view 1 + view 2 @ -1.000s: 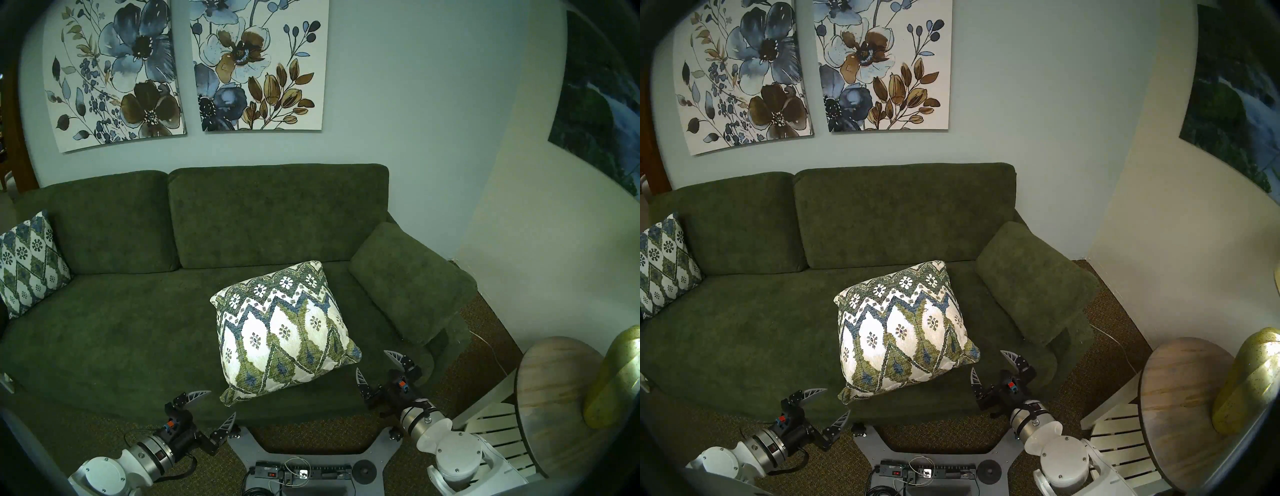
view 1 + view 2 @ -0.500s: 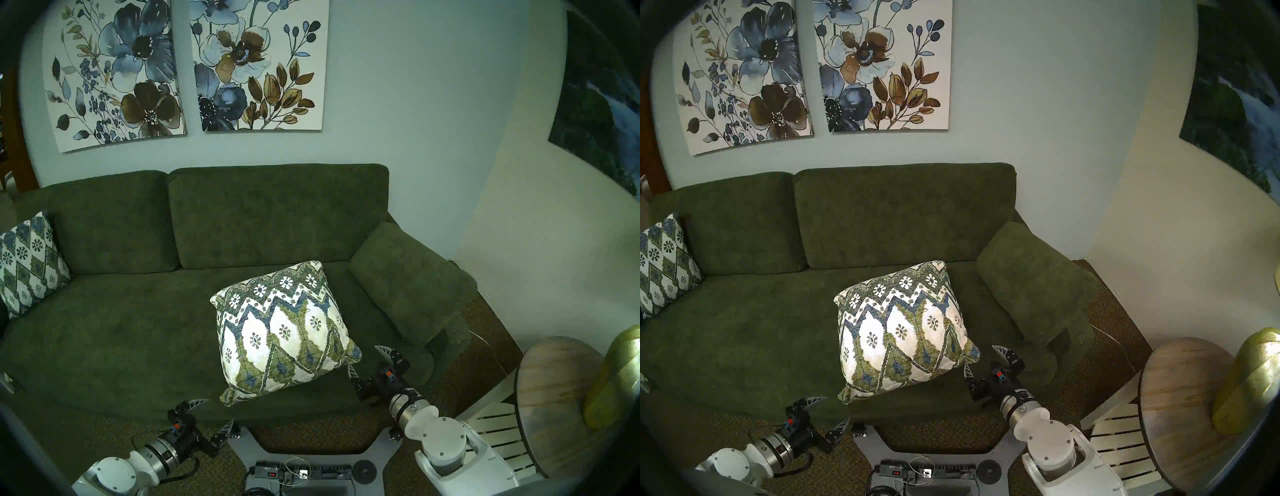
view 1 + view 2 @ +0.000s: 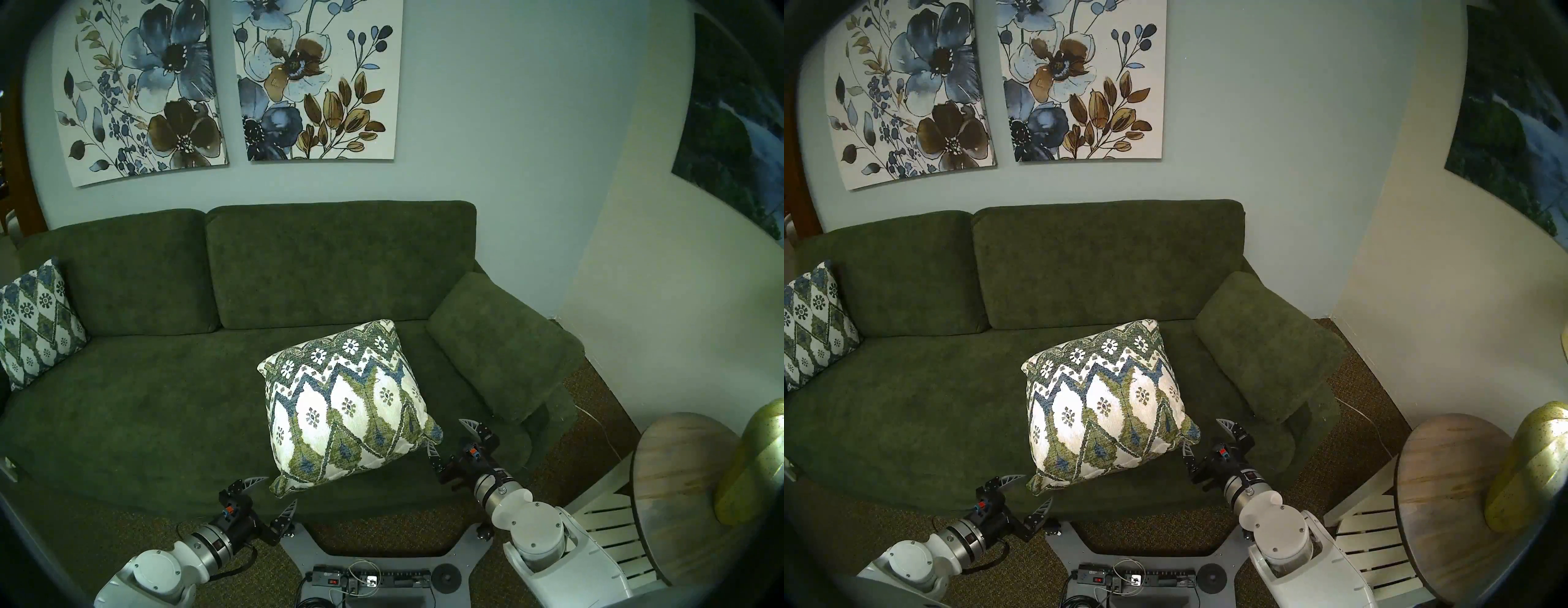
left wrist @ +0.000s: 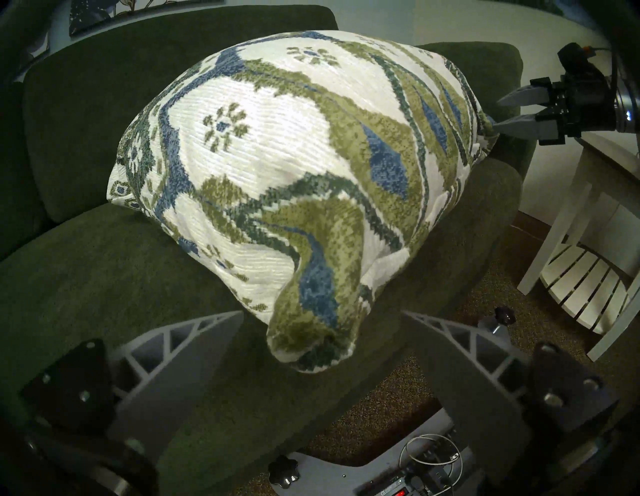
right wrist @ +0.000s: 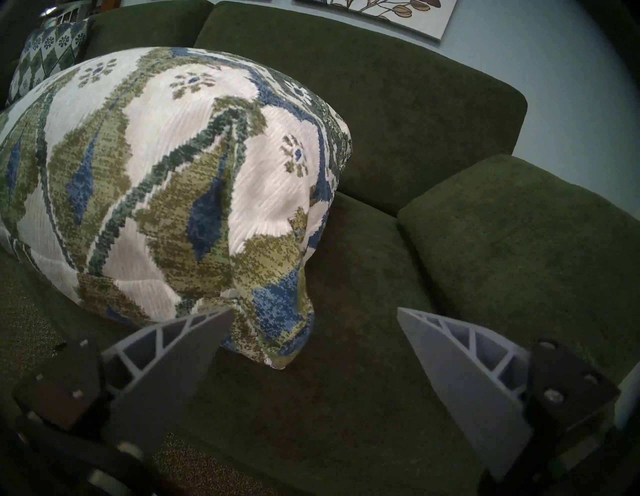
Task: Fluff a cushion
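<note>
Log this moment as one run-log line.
phase: approach | cushion: flat on sofa | left gripper: open | right gripper: open | held: nothing

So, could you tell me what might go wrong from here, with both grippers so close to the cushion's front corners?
1. The cushion lies near the sofa seat's front edge; a push from either side could tip it onto the carpet.
2. The open right gripper has one finger right against the corner, so closing may pinch only loose fabric.
3. The open left gripper sits just short of its corner and could nudge it away.
</note>
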`<action>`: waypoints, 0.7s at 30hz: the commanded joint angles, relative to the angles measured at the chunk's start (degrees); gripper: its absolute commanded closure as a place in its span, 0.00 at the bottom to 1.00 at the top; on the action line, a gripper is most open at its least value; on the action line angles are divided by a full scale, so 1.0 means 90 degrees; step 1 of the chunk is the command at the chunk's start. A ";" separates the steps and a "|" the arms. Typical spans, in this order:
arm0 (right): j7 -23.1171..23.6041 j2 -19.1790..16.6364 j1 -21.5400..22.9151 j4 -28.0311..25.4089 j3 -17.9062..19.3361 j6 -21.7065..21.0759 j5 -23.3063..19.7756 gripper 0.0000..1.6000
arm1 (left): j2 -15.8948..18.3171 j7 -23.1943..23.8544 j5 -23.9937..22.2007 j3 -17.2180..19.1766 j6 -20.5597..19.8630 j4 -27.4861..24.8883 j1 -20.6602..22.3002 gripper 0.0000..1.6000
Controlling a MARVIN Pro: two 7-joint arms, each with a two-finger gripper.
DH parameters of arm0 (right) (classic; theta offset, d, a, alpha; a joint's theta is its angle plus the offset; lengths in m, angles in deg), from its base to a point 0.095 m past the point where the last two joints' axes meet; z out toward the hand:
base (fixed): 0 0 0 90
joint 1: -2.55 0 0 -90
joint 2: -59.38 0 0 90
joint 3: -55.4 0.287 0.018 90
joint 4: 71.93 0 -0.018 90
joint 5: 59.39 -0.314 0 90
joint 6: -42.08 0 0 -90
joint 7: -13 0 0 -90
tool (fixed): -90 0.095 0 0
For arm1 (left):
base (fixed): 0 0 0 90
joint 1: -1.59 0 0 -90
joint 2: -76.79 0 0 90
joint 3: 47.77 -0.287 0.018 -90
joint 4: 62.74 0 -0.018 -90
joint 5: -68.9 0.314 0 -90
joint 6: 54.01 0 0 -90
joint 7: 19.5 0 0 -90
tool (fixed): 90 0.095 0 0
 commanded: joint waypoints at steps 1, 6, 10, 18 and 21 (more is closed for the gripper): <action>0.0019 -0.0005 0.0161 -0.0066 0.0052 0.0072 -0.0023 0.00 | -0.0055 0.0031 0.0089 -0.0178 0.0132 0.0419 0.0603 0.00; 0.0076 -0.0048 0.0103 -0.0173 0.0096 0.0049 -0.0039 0.00 | -0.0148 -0.0009 0.0152 -0.0269 0.0405 0.0903 0.0958 0.01; 0.0177 -0.0090 0.0053 -0.0220 0.0115 -0.0027 -0.0079 0.00 | -0.0159 -0.0003 0.0127 -0.0243 0.0469 0.0951 0.1072 0.43; 0.0334 -0.0121 0.0034 -0.0121 0.0063 -0.0076 -0.0074 0.00 | -0.0167 0.0022 0.0099 -0.0180 0.0620 0.0886 0.1060 1.00; 0.0336 -0.0072 0.0135 0.0025 -0.0006 -0.0044 -0.0009 0.00 | -0.0154 0.0066 0.0077 -0.0177 0.0665 0.0871 0.1020 1.00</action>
